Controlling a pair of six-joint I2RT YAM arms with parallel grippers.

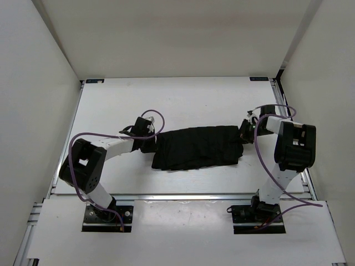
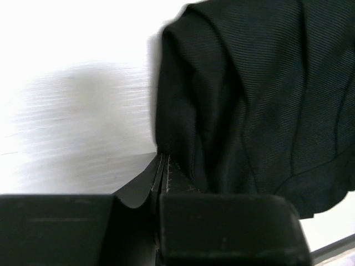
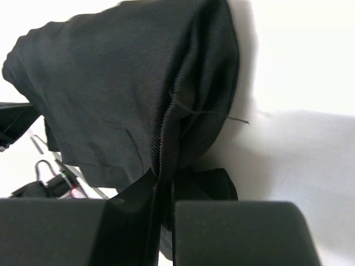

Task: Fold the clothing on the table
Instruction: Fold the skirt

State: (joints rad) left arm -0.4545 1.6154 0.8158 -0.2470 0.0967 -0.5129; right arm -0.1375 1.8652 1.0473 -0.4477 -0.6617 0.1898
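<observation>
The clothing [image 1: 197,147] is a black pleated garment stretched in a band across the middle of the white table [image 1: 183,100], between my two grippers. At its left end my left gripper [image 1: 150,143] is shut on the fabric; the left wrist view shows the clothing [image 2: 249,94] rising out of the closed jaws of the left gripper [image 2: 162,162]. At its right end my right gripper [image 1: 244,133] is likewise shut, and in the right wrist view a bunched edge of the clothing [image 3: 127,94] runs down into the right gripper [image 3: 165,177].
White walls [image 1: 39,83] enclose the table on three sides. A metal rail [image 1: 183,197] runs along the front edge, with both arm bases [image 1: 108,216] in front of it. Purple cables [image 1: 158,119] loop off each arm.
</observation>
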